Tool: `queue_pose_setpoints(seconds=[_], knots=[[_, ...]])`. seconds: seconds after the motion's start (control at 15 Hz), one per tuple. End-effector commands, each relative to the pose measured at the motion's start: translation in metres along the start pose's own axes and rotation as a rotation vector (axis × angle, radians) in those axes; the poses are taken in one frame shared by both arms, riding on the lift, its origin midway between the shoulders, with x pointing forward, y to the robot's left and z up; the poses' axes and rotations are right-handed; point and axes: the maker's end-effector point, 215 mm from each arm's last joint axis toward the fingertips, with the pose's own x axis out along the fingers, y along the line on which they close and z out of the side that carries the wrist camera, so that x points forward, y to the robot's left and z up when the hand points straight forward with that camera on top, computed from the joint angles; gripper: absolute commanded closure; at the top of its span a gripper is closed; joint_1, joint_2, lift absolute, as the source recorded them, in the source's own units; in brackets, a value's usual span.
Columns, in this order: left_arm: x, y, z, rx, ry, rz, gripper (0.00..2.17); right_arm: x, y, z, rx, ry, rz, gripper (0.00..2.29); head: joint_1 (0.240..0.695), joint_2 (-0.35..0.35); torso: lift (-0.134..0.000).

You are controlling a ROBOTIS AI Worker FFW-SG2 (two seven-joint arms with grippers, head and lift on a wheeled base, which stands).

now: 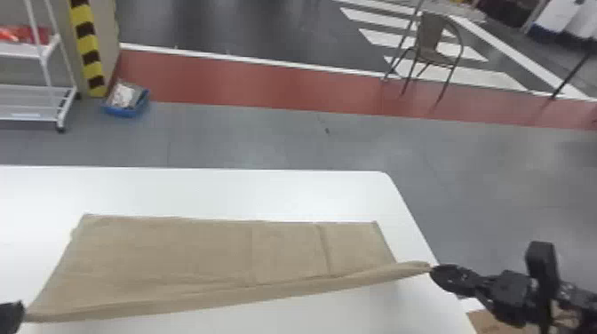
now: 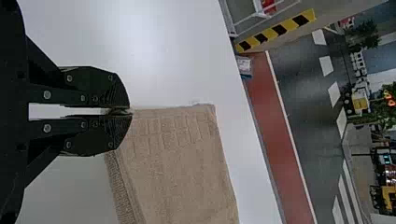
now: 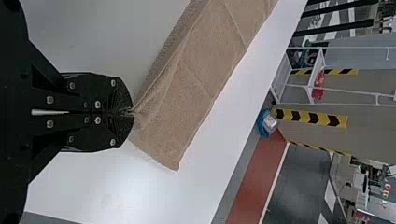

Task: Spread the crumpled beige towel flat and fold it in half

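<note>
The towel lies on the table. The left claw grips its near left corner, the right claw its near right, both closed tight.

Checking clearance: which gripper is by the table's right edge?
The right gripper, pinching the towel there; the left gripper holds the towel's opposite end.

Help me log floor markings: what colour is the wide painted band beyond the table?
The band is brick red, clearest in the head view.
</note>
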Motion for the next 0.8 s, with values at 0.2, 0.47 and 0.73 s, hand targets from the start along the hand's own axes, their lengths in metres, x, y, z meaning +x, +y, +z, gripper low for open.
queue_pose_setpoints(seconds=[0.2,0.47,0.73], knots=[[-0.019,-0.007,-0.011,0.001,0.017,-0.005,1.06,-0.006,-0.007,0.001,-0.009,0.003,-0.015,1.36,0.695,-0.313,0.000],[-0.033,-0.016,-0.014,-0.005,0.052,-0.012,1.06,-0.027,-0.020,-0.004,0.011,-0.003,-0.052,1.36,0.695,-0.350,0.000],[-0.049,-0.018,-0.022,0.002,0.091,-0.003,1.06,-0.035,-0.020,-0.003,0.013,-0.014,-0.051,1.36,0.695,-0.350,0.000]])
